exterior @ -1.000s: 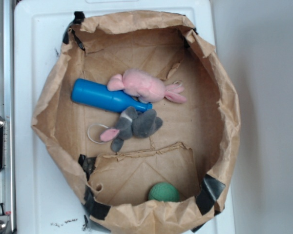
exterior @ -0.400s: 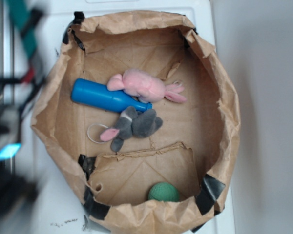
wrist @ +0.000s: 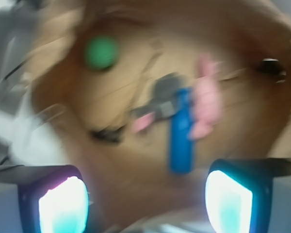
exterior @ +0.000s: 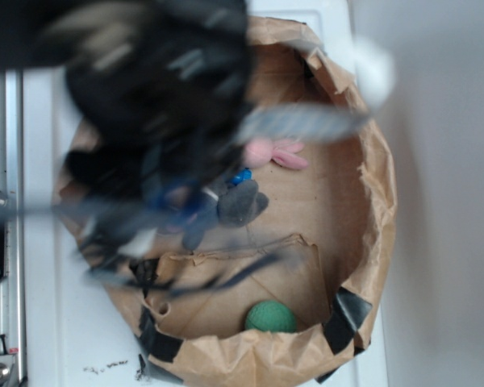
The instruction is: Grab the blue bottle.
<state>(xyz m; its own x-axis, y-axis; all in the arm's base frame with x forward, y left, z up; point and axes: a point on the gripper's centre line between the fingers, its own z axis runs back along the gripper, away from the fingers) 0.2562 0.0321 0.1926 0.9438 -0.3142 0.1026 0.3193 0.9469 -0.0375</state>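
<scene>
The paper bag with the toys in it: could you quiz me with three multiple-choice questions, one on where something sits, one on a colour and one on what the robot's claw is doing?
1. In the wrist view, between which two things does the blue bottle lie?
A. the pink plush toy and the grey plush toy
B. the green ball and the bag's rim
C. outside the paper bag

2. What colour is the ball?
A. red
B. green
C. yellow

3. How does the gripper stand?
A. shut on the bottle
B. shut on the ball
C. open, holding nothing

Answers: 1 A, the bottle lies between the two plush toys; 2 B, the ball is plainly green in both views; 3 C, the two fingers stand wide apart with nothing between them.
</scene>
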